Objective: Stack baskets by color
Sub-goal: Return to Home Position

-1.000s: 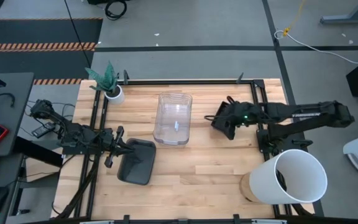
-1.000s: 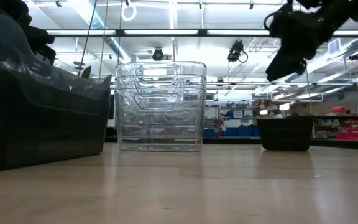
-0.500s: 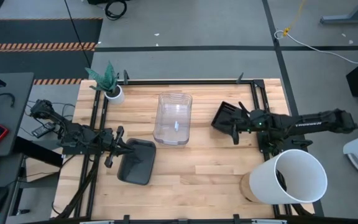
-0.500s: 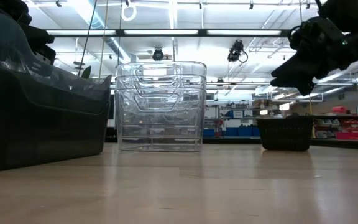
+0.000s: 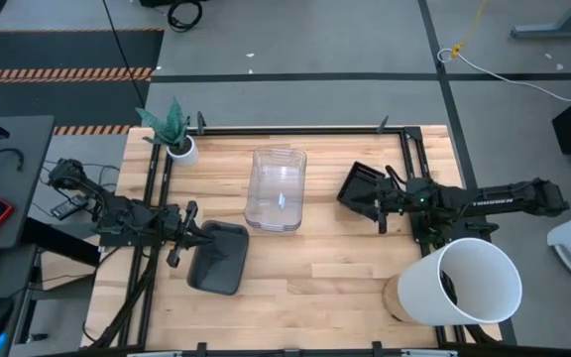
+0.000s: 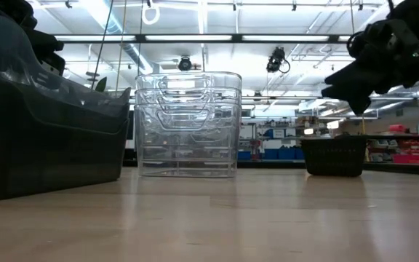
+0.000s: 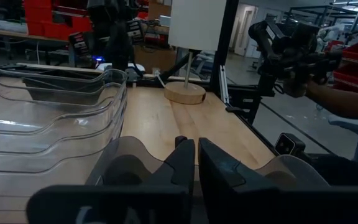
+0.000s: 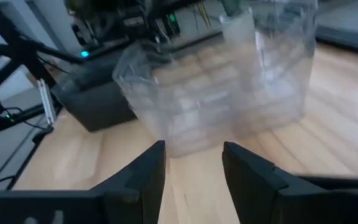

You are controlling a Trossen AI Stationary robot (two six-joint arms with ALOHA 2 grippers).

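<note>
A stack of nested clear baskets (image 5: 277,188) (image 6: 188,124) stands on its base mid-table. The smoky dark grey baskets (image 5: 216,256) (image 6: 42,124) sit nested at the near left. My left gripper (image 5: 198,235) (image 7: 196,163) is shut and level at their far left corner. A small black slotted basket (image 5: 358,184) (image 6: 333,156) rests on the table to the right of the clear stack. Above its right edge hovers my right gripper (image 5: 378,206) (image 8: 193,165) (image 6: 340,80). It is open, holds nothing and points toward the clear stack (image 8: 229,93). My left gripper has its shut fingers (image 7: 180,165) right beside the grey baskets' rim (image 7: 118,93). Nothing shows between them, and I cannot tell whether they touch the rim.
A big white lamp (image 5: 469,283) stands at the near right corner. A small white plant pot (image 5: 179,149) sits at the far left. Black frame rails (image 5: 157,188) run along the table's sides. Bare wood lies between the baskets and along the near edge.
My right gripper has drawn back from over the black basket toward the table's right edge. It has tipped from pointing aslant down to nearly level. The black basket stays on the table where it was.
</note>
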